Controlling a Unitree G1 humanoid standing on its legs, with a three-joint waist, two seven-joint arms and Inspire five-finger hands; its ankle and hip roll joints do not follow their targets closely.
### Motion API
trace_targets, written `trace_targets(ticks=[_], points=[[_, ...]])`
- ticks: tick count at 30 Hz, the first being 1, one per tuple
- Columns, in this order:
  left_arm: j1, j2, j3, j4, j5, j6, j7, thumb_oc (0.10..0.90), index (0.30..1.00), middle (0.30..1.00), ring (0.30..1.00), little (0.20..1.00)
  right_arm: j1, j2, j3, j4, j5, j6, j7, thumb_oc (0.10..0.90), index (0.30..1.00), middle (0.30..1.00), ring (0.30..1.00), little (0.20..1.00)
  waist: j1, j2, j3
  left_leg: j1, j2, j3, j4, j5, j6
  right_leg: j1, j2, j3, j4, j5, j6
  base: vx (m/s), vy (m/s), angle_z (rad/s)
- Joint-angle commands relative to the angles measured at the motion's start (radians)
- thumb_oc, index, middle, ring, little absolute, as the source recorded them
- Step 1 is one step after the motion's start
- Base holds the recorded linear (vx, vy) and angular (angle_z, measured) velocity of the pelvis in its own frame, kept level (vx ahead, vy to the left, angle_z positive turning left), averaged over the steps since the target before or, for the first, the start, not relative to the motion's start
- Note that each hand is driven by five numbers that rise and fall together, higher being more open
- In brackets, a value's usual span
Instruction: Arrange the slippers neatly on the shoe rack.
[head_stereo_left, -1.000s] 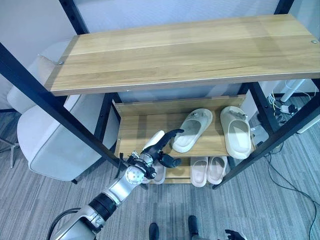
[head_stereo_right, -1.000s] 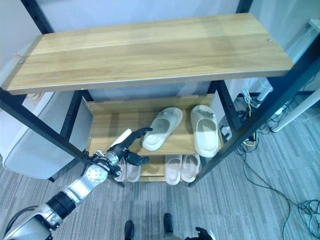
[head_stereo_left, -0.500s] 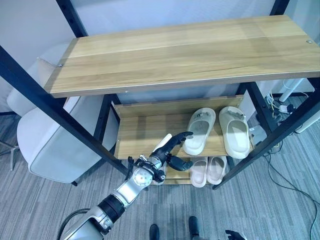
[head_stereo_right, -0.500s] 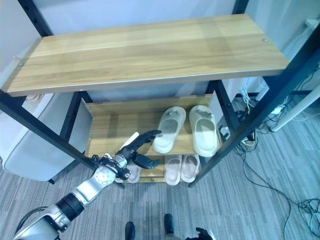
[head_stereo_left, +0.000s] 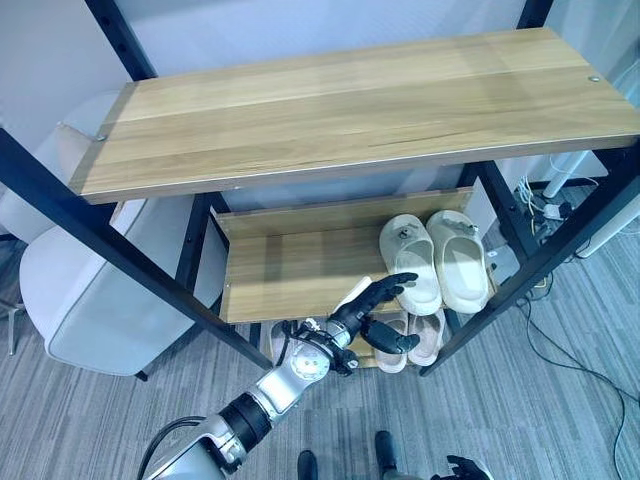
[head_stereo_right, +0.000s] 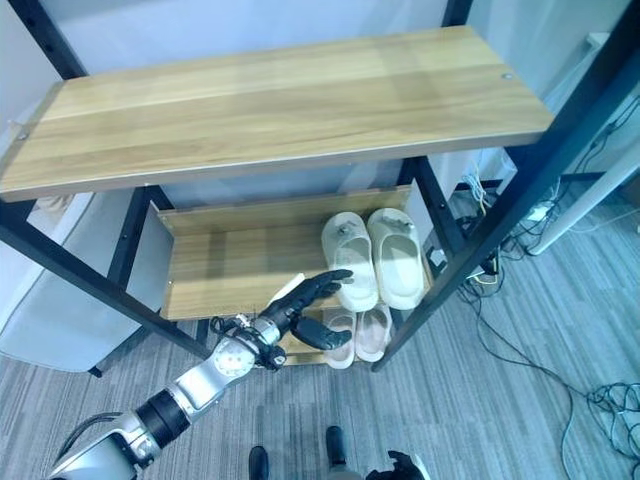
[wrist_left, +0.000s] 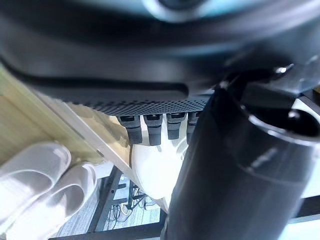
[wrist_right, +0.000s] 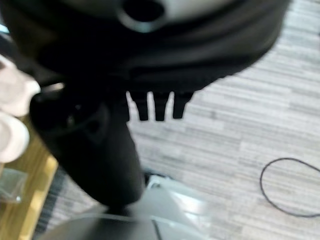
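Left hand (head_stereo_left: 375, 300) seen at left slipper (head_stereo_left: 411, 262), fingers (head_stereo_right: 322, 286) straight. Slipper best pushed softly, kept flat on middle shelf (head_stereo_left: 290, 275), lined up beside right slipper (head_stereo_left: 459, 259).

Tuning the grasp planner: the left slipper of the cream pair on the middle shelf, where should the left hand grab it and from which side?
Probably the heel end, coming in from the shelf's open front. The left cream slipper lies sole-down, heel toward the front edge, its right side close against the right cream slipper, so only the heel and left side are free. The left hand already sits open at that heel; a thumb-over-rim pinch looks feasible.
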Motion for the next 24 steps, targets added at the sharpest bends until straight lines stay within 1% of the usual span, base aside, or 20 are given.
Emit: trace_targets(ticks=[1, 6, 13, 14, 18, 20, 23, 24], points=[[-0.195, -0.079, 0.022, 0.041, -0.036, -0.071, 0.003, 0.8, 0.9, 0.9, 0.9, 0.9, 0.019, 0.05, 0.038, -0.013, 0.027, -0.009, -0.004, 0.8, 0.9, 0.9, 0.9, 0.9, -0.004, -0.047, 0.001, 0.004, -0.005, -0.022, 0.002, -0.065, -0.027, 0.025, -0.047, -0.001, 0.005, -0.085, 0.082, 0.0, 0.0, 0.0], [-0.201, -0.092, 0.015, 0.059, -0.029, -0.076, 0.008, 0.8, 0.9, 0.9, 0.9, 0.9, 0.017, 0.053, 0.043, -0.012, 0.033, -0.012, -0.005, 0.8, 0.9, 0.9, 0.9, 0.9, -0.006, -0.05, -0.002, 0.01, -0.003, -0.023, 0.002, -0.067, -0.028, 0.031, -0.043, -0.001, 0.005, -0.088, 0.081, 0.0, 0.0, 0.0], [-0.208, -0.081, 0.009, 0.085, 0.046, -0.083, 0.012, 0.8, 0.9, 0.9, 0.9, 0.9, 0.021, 0.051, 0.042, -0.001, 0.032, -0.015, -0.003, 0.8, 0.9, 0.9, 0.9, 0.9, -0.008, -0.056, -0.009, 0.018, 0.0, -0.022, 0.002, -0.072, -0.029, 0.037, -0.041, -0.002, 0.005, -0.092, 0.08, 0.0, 0.0, 0.0], [-0.208, -0.063, 0.022, 0.078, 0.066, -0.09, 0.02, 0.8, 0.9, 0.9, 0.9, 0.9, 0.028, 0.052, 0.038, 0.001, 0.032, -0.018, -0.003, 0.8, 0.9, 0.9, 0.9, 0.9, -0.008, -0.057, -0.012, 0.02, 0.001, -0.023, 0.002, -0.073, -0.028, 0.04, -0.041, -0.002, 0.005, -0.093, 0.081, 0.0, 0.0, 0.0], [-0.184, -0.001, 0.066, 0.018, 0.063, -0.094, 0.025, 0.8, 0.9, 0.9, 0.9, 0.9, 0.04, 0.051, 0.026, 0.002, 0.035, -0.018, 0.002, 0.8, 0.9, 0.9, 0.9, 0.9, 0.002, -0.06, -0.018, 0.026, 0.002, -0.026, 0.002, -0.073, -0.03, 0.05, -0.04, -0.009, 0.005, -0.096, 0.079, 0.0, 0.0, 0.0], [-0.174, 0.035, 0.074, -0.026, 0.096, -0.094, 0.01, 0.8, 0.9, 0.9, 0.9, 0.9, 0.04, 0.054, 0.023, -0.001, 0.031, -0.019, 0.007, 0.8, 0.9, 0.9, 0.9, 0.9, 0.008, -0.063, -0.02, 0.03, 0.001, -0.03, 0.002, -0.074, -0.03, 0.058, -0.04, -0.014, 0.005, -0.099, 0.08, 0.0, 0.0, 0.0], [-0.147, 0.072, 0.089, -0.08, 0.087, -0.092, -0.015, 0.8, 0.9, 0.9, 0.9, 0.9, 0.036, 0.058, 0.02, -0.006, 0.026, -0.017, 0.016, 0.8, 0.9, 0.9, 0.9, 0.9, 0.021, -0.066, -0.022, 0.036, 0.002, -0.036, 0.002, -0.074, -0.032, 0.07, -0.038, -0.022, 0.005, -0.103, 0.079, 0.0, 0.003, 0.04], [-0.146, 0.074, 0.09, -0.081, 0.086, -0.091, -0.015, 0.8, 0.9, 0.9, 0.9, 0.9, 0.036, 0.058, 0.021, -0.006, 0.026, -0.017, 0.016, 0.8, 0.9, 0.9, 0.9, 0.9, 0.02, -0.066, -0.022, 0.036, 0.002, -0.036, 0.002, -0.074, -0.032, 0.07, -0.038, -0.022, 0.005, -0.103, 0.079, -0.01, 0.002, 0.14]])
